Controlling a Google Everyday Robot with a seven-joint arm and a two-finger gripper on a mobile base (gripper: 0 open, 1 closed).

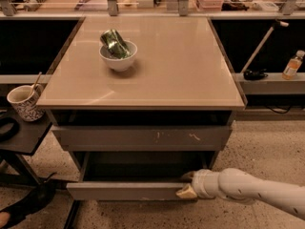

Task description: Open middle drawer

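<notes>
Reaching in from the right, the white arm (259, 191) puts the gripper (187, 185) at the right end of the middle drawer (128, 191), low and well under the beige cabinet top (143, 66). One fingertip shows behind the front and one before it, so the fingers look pinched on the drawer front. Drawer is pulled out, sticking nearer than the scratched drawer (142, 137) above. White bowl (117, 56) holding a green can (113, 43) sits toward the back, just left of centre, on top. Patterned cup (24, 102) on the left side shelf.
</notes>
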